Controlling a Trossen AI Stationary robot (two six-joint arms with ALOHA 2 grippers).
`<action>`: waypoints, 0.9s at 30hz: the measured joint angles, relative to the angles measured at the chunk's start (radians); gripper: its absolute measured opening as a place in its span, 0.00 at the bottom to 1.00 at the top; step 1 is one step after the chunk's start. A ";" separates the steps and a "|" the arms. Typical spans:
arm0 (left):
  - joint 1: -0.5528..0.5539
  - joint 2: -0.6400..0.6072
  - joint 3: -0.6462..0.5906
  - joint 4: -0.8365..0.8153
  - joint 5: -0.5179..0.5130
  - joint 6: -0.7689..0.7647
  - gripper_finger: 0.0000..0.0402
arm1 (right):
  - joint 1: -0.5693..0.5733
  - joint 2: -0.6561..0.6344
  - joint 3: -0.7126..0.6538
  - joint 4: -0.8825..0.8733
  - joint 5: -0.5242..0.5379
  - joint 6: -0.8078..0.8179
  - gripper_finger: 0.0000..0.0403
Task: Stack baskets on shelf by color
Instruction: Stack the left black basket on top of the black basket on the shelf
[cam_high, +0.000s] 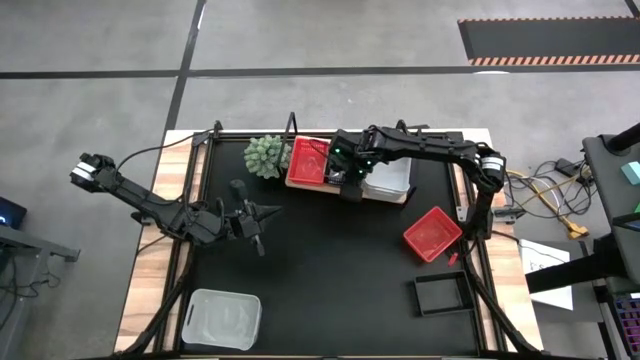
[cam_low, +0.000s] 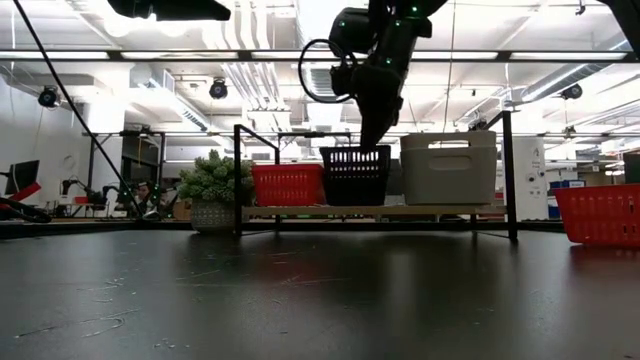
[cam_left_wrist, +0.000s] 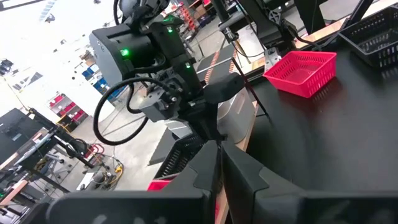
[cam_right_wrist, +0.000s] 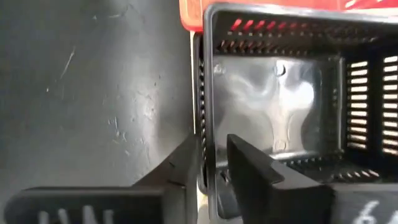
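Black basket (cam_low: 355, 175) sits on the shelf (cam_low: 370, 211) in the middle slot, red basket (cam_low: 288, 184) on one side, white/grey basket (cam_low: 448, 167) on the other. From above the red one (cam_high: 307, 163) and the white/grey one (cam_high: 388, 178) flank the right gripper (cam_high: 349, 181), which covers most of the black one. Right gripper (cam_right_wrist: 213, 163) straddles the black basket's (cam_right_wrist: 280, 99) near wall, one finger outside, one inside, fingers slightly apart; can't tell if the pads press the wall. In the low view it hangs straight down onto the rim (cam_low: 372, 135). Loose on the black mat (cam_high: 330, 260): another red basket (cam_high: 432, 233), black basket (cam_high: 441, 294), white/grey basket (cam_high: 221, 319). Plant (cam_high: 266, 156) beside the shelf's red end. Left gripper (cam_high: 258, 217) waits over the mat, fingers together, nothing in it
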 joint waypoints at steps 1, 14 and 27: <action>0.000 0.000 0.000 0.000 0.000 0.000 0.01 | 0.000 0.000 0.006 -0.003 0.000 0.005 0.22; 0.000 0.000 0.000 0.000 0.000 0.000 0.01 | 0.000 -0.001 0.053 0.021 0.009 0.018 0.15; 0.000 0.000 0.000 0.000 0.000 0.000 0.01 | 0.000 0.057 0.052 0.032 0.010 0.018 0.02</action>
